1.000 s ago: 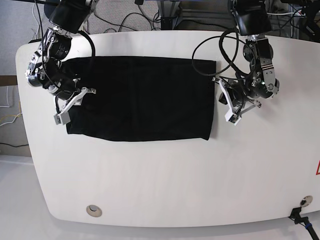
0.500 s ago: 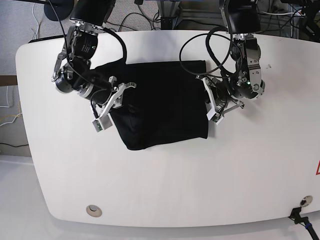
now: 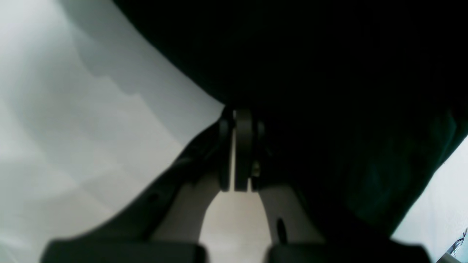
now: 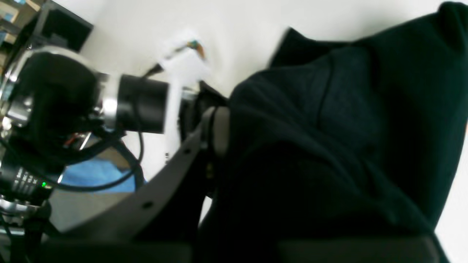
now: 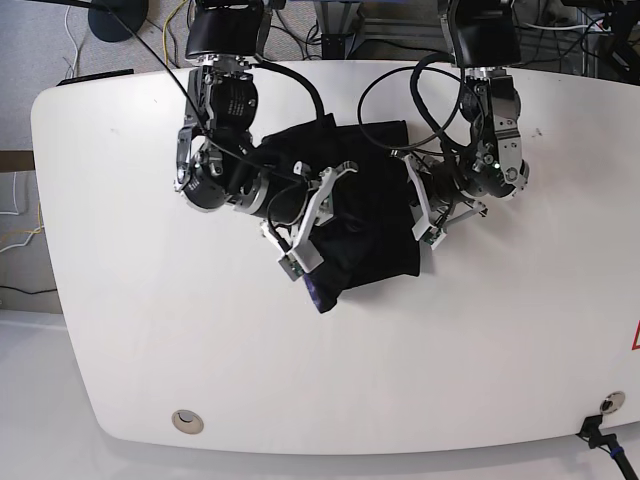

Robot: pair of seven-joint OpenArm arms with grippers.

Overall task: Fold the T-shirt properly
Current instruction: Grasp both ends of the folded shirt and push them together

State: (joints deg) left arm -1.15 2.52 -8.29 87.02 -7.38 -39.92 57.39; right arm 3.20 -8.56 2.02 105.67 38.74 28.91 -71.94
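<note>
Both the right gripper (image 5: 312, 215) and left gripper (image 5: 420, 210) pinch the bunched, soft black T-shirt (image 5: 365, 225) over the smooth white surface (image 5: 500, 340).

T-shirt (image 5: 365, 215): plain black, purple sliver at lower corner. Table (image 5: 320, 370): white. Gripper fingers (image 5: 300, 245): white.

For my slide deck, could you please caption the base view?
Two arms fold the black T-shirt on the white table: right gripper carries one side across, left gripper pins the other.
</note>
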